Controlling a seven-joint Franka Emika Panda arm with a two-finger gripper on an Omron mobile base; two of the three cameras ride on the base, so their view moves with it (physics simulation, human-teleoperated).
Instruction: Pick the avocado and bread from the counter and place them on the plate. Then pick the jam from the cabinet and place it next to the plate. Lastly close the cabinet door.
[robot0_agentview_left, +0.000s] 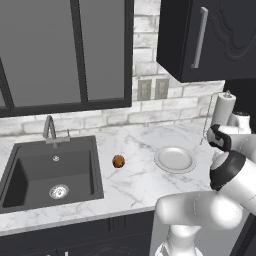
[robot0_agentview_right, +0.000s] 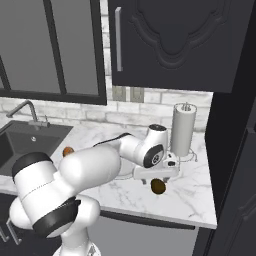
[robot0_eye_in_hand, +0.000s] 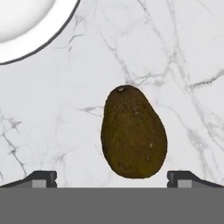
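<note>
The black cabinet (robot0_agentview_right: 172, 42) with its carved door panel and pale bar handle (robot0_agentview_right: 118, 39) hangs at twelve o'clock over the white marble counter (robot0_agentview_left: 135, 185); no brand, label or writing can be read anywhere. The black sink (robot0_agentview_left: 52, 172) is set into the counter at nine o'clock in the left base view, with a grey faucet (robot0_agentview_left: 49, 129) behind it. A paper towel roll (robot0_agentview_right: 183, 130) stands upright at the counter's back, near the wall. The plate (robot0_agentview_left: 175, 160) lies bare at three o'clock from the bread (robot0_agentview_left: 118, 161), the two well apart. In the hand view, the avocado (robot0_eye_in_hand: 133, 133) lies on the marble, with the plate's rim at eleven o'clock from it. The gripper (robot0_eye_in_hand: 112, 177) hangs over the avocado with jaws spread wide, one fingertip on either side, holding nothing.
</note>
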